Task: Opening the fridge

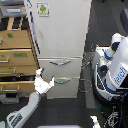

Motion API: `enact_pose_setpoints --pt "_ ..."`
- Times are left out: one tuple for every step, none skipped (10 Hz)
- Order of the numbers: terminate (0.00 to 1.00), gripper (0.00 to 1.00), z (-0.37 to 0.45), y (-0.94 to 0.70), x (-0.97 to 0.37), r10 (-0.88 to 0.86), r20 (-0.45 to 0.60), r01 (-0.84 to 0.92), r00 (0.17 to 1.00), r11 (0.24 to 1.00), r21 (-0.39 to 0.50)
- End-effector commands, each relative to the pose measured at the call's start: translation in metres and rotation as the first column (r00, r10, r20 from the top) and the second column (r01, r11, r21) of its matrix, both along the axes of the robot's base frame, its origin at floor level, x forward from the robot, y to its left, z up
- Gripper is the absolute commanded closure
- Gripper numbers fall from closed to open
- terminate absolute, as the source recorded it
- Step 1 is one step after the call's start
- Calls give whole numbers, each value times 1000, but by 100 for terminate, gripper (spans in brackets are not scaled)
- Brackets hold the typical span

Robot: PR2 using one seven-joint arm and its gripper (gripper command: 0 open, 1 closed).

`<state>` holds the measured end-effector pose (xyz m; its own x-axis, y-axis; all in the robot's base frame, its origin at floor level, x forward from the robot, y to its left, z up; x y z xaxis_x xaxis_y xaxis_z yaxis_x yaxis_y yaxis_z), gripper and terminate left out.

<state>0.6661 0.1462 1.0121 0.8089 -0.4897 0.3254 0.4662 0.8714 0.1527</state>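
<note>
**Fridge with gripper at its lower drawer**

Exterior view. Fridge [60, 45], tall and white, fills the centre of the frame; its large upper door, closed, carries a small green-and-white sticker [43, 9] at 12 o'clock. Two lower drawers with curved silver handles sit beneath. An arm rises from 7 o'clock, and its gripper [44, 82] lies against the left edge of the lowest drawer, fingers spread wide; whether they grasp anything cannot be told. A tan wooden cabinet [17, 57] with drawers pulled out stands at 9 o'clock, touching the fridge. The white-and-blue robot body [114, 70] stands at 3 o'clock.
</note>
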Motion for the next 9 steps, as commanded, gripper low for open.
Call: enact_pose_setpoints --pt "0 0 127 101 95 332 39 -326 943 939 -111" --pt "0 0 140 102 104 337 41 -331 941 937 -111" --pt "0 0 153 107 110 355 46 -347 934 930 -121" --pt "0 0 155 108 112 358 47 -350 933 929 -119" --pt "0 0 159 112 124 365 20 -359 931 925 -126" --pt "0 0 161 108 132 352 1 -349 936 929 -121" --pt "0 0 161 97 139 321 -9 -321 947 942 -96" --pt "0 0 162 85 149 281 -55 -285 958 953 -103" --pt "0 0 162 84 151 276 -69 -283 959 953 -110"
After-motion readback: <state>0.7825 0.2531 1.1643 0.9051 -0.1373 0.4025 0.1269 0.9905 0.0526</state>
